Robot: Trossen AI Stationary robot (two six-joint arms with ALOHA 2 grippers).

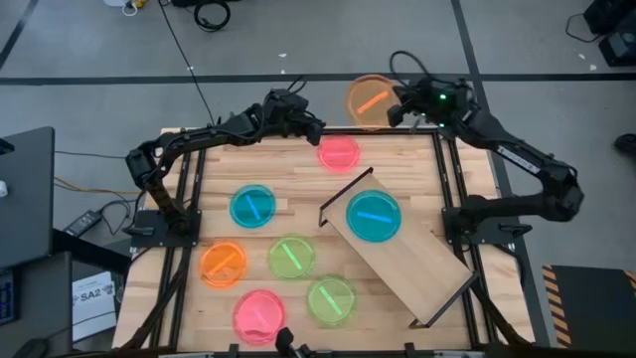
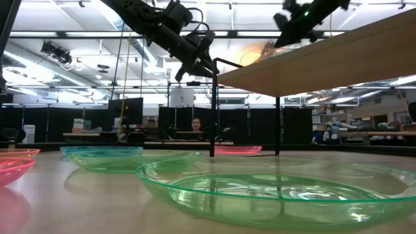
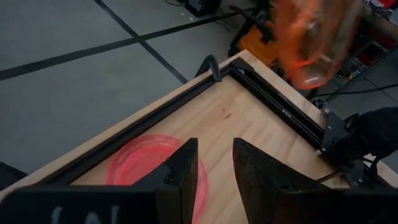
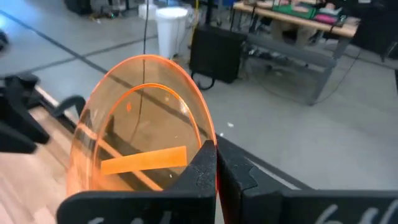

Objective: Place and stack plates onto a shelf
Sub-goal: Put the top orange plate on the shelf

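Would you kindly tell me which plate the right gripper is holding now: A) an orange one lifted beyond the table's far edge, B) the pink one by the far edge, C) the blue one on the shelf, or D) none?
A: the right gripper is shut on the orange plate, its fingers pinching the rim.

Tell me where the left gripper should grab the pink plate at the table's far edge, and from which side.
Judging by its flat pose, take the pink plate by its thin raised rim, coming down from above with the left gripper, one finger inside and one outside. It lies too flat for a side-on grip.
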